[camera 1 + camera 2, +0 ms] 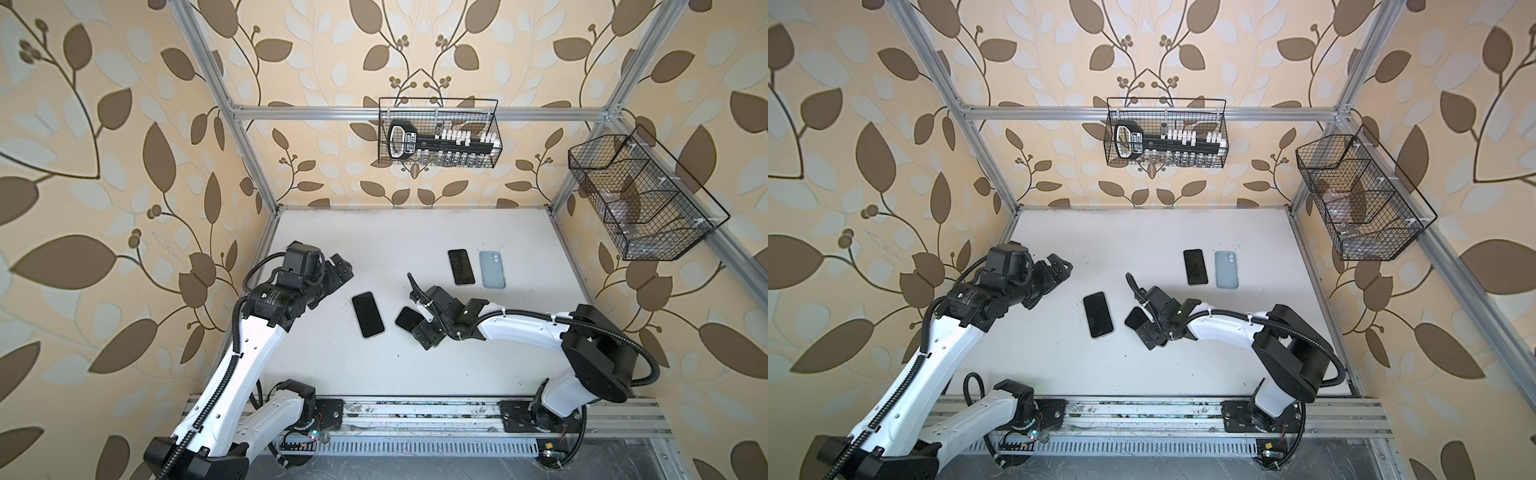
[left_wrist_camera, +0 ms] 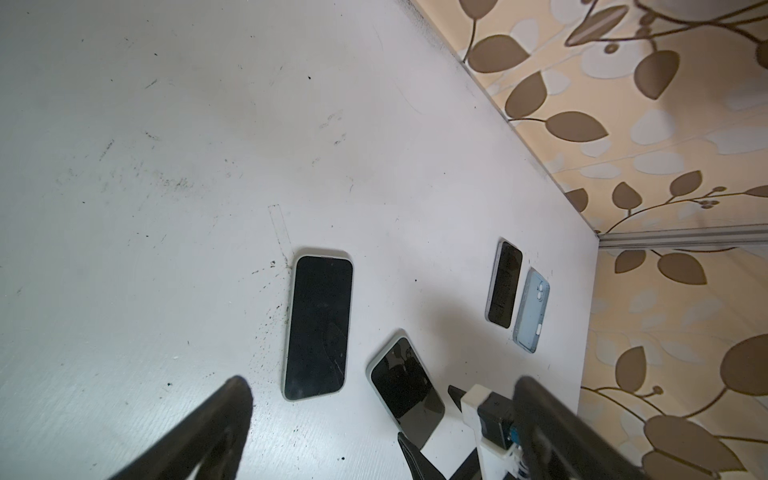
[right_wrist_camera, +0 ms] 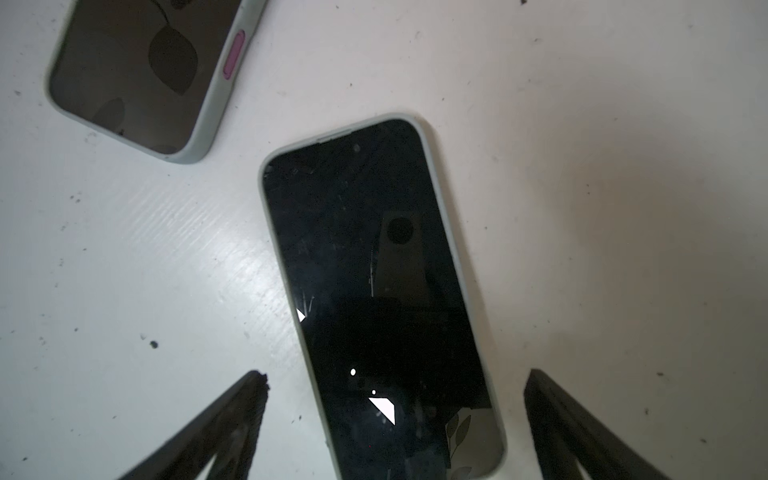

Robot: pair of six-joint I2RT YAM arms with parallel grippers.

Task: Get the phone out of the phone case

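The phone (image 3: 374, 291) lies screen-up and flat on the table (image 1: 374, 232), fully seated in its pale case (image 3: 500, 444) near the middle of the work area. It is skewed to the second phone (image 1: 368, 314), which lies just beside it in a case of its own. The likeliest failure, as I judge it, is a pinch across the long sides. That would squeeze the case rim against the phone and lift both as one piece, freeing nothing. Because the phone lies so low, a finger coming down off-line could also land on the glass and skid, or shove it into the second phone. Nothing pins the case down, so prying at one corner may only spin it. The right end effector (image 3: 395, 376) straddles the phone's near end with its fingers wide apart, one on each side and clear of the rims. It holds nothing, and I cannot tell its height above the table. The left end effector (image 1: 336, 274) is also spread wide and empty, well apart from both. Farther back lie a bare phone (image 1: 461, 267) and a blue case (image 1: 493, 269), side by side.
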